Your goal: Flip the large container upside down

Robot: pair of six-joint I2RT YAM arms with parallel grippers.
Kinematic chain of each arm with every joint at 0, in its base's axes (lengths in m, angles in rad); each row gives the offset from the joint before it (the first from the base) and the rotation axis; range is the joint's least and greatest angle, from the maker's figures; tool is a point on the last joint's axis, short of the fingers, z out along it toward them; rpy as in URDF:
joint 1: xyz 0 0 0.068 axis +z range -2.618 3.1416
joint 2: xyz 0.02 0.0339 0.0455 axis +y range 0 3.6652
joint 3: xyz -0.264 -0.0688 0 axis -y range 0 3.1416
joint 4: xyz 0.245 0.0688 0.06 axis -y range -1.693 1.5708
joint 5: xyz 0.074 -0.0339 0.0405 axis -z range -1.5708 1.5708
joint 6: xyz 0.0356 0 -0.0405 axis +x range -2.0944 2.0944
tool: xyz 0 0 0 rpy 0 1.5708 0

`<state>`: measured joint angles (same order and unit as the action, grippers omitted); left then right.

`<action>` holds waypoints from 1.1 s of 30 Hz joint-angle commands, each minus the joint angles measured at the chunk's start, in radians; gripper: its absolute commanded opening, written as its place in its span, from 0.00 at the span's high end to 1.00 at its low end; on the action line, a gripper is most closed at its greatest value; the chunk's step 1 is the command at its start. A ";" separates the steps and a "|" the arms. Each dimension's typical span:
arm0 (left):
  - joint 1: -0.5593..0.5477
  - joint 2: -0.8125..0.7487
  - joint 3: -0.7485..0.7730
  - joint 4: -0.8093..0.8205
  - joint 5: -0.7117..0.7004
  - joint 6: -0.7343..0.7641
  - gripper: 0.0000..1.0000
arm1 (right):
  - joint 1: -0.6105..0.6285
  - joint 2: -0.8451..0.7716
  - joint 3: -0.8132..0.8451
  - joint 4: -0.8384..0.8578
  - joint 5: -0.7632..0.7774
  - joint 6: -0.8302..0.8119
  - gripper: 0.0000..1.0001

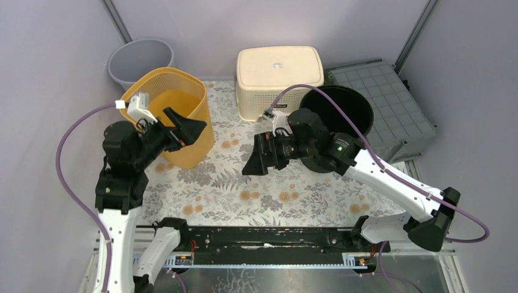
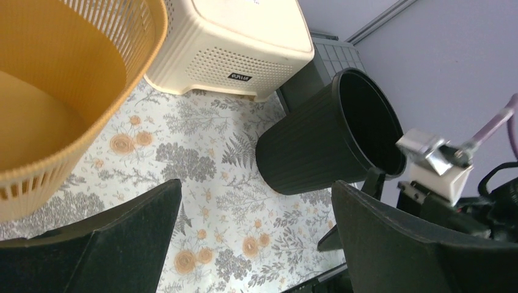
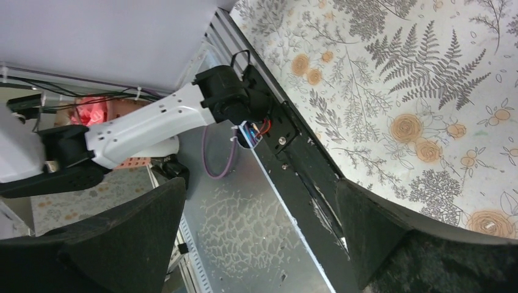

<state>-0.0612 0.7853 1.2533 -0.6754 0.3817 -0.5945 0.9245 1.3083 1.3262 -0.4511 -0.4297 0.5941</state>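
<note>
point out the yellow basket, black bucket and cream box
yellow basket (image 1: pixel 194 152), top external view, near outer wall
black bucket (image 2: pixel 305 146), left wrist view, ribbed outer wall
cream box (image 1: pixel 280 66), top external view, flat upper face

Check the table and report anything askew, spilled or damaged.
Nothing spilled or visibly broken. Only the gray crate at the far right stands out: it sits skewed to the flowered mat and mostly off it, beside the black bucket.

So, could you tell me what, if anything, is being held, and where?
Nothing is held: the left gripper and right gripper both hang open, empty.
</note>
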 commanded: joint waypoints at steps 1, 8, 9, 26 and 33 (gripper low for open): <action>-0.004 -0.102 -0.070 -0.052 0.015 -0.033 0.00 | 0.000 -0.061 0.032 0.036 -0.022 0.035 0.01; -0.003 -0.204 -0.104 -0.094 0.041 -0.076 0.00 | 0.004 -0.028 0.143 -0.157 -0.043 -0.005 0.01; -0.003 -0.211 -0.102 -0.105 0.043 -0.078 0.00 | 0.004 -0.023 0.176 -0.186 -0.032 -0.010 0.01; -0.021 -0.112 0.024 -0.150 0.070 -0.063 0.00 | -0.114 0.494 1.109 -1.012 0.558 -0.139 0.01; -0.044 -0.062 0.055 -0.164 0.052 -0.030 0.00 | -0.244 0.509 1.109 -1.010 0.650 -0.156 0.00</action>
<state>-0.0864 0.7052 1.2800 -0.8307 0.4263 -0.6582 0.7364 1.8469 2.4100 -1.4181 0.1234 0.4648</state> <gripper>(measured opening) 0.997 0.995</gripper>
